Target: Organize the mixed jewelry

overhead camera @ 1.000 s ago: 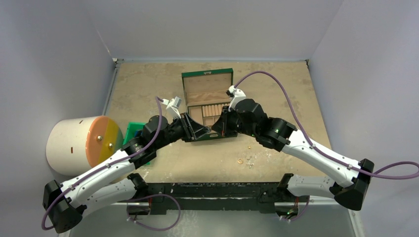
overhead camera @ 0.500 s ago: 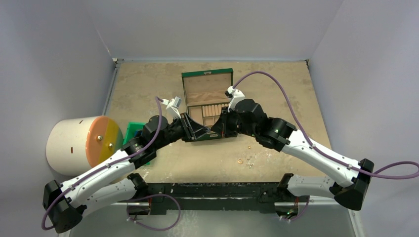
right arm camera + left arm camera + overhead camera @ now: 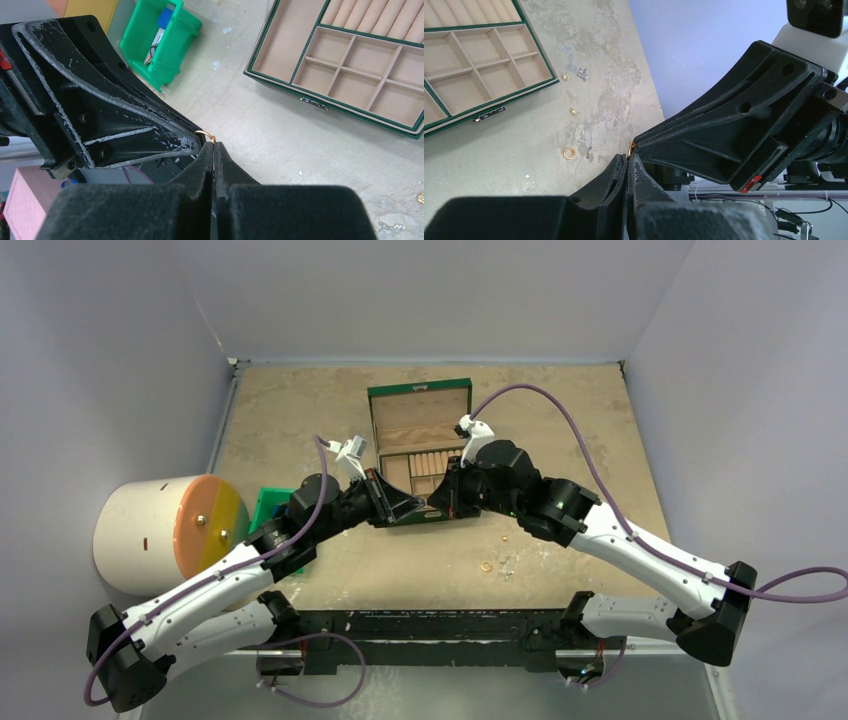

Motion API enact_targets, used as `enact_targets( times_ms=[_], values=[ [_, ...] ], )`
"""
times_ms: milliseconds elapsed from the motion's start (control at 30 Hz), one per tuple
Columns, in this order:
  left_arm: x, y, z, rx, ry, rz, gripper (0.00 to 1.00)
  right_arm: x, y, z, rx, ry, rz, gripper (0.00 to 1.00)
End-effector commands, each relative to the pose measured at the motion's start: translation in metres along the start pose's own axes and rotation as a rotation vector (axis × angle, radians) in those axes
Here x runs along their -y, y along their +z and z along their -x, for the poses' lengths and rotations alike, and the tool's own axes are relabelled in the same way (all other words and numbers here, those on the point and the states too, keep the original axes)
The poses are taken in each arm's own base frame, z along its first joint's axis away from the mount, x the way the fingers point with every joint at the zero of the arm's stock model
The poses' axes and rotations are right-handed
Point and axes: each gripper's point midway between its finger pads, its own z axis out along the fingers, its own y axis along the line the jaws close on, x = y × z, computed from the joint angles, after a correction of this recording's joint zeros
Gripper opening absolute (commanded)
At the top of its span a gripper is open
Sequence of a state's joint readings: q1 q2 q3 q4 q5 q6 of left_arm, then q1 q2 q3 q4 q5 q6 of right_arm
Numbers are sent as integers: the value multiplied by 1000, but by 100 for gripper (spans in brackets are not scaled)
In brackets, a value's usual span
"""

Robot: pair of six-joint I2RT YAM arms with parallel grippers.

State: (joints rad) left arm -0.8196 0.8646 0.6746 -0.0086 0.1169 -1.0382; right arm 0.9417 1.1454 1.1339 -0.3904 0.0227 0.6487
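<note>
Little is changed: the right tool (image 3: 214, 147), shut on a gold hook (image 3: 203, 132), is kept touching the shut left tool (image 3: 626, 160); handover pending.

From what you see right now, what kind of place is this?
Likely a robot test cell: plain walls box in a worn table, with staged props: a green jewelry box and green bin.

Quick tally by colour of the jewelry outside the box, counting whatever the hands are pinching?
Gold pieces on the table: 3
Gold hook pinched in the right hand: 1
Silver bits on the table: 3, though too small to be sure
Total: 7
</note>
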Motion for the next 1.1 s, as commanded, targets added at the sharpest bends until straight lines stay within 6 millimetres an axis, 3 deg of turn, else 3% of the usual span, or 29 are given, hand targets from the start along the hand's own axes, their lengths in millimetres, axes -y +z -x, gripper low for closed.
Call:
enact_targets(
  times_ms=[0,133,300,467,667,833,1067],
  values=[
    [12,-2,13,56,0,-37,0,-17,-8,16,50,-26,65,2],
    [14,-6,17,71,19,-30,0,-24,-17,22,73,-27,102,24],
    [21,-11,21,82,46,-53,0,-36,-33,22,57,-31,156,35],
    [19,-22,24,97,84,-37,0,-42,-39,28,45,-66,181,38],
    [30,-40,30,124,155,-77,0,-68,-45,36,35,-64,420,40],
    [35,-57,37,172,192,-92,0,-73,-54,47,73,-50,539,43],
    [76,-72,46,217,206,-269,0,-92,-63,55,143,-71,693,45]
  ],
)
